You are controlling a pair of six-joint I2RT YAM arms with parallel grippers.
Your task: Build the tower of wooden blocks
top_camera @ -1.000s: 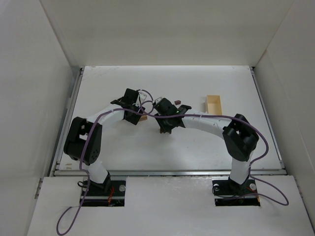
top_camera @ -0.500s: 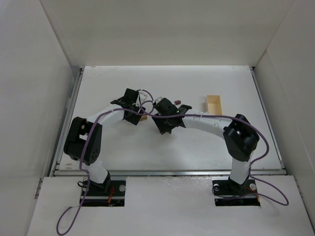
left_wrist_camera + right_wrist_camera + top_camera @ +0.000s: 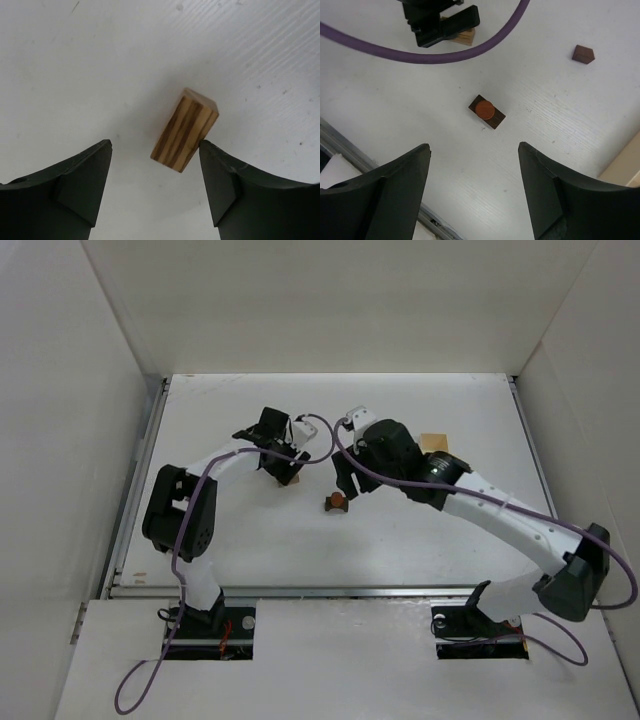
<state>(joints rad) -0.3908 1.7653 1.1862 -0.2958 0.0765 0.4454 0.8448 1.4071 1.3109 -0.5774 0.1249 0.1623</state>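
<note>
The wood block tower (image 3: 337, 503) is a dark brown block with an orange round piece on top (image 3: 486, 111), standing free on the white table. My right gripper (image 3: 474, 147) hangs open well above it, holding nothing; from above it shows as (image 3: 348, 483). My left gripper (image 3: 155, 145) is open low over the table, around a striped tan block (image 3: 185, 130) that lies near its right fingertip (image 3: 212, 155). The same block (image 3: 291, 478) sits under the left gripper (image 3: 283, 466) in the top view.
A small dark brown five-sided block (image 3: 583, 54) lies apart on the table beyond the tower. A pale cream box (image 3: 434, 443) stands at the right, partly behind my right arm. White walls enclose the table on three sides.
The right gripper has opened and lifted away, leaving the orange piece on the dark block. The right arm has stretched out and risen. The left gripper has shifted slightly right.
</note>
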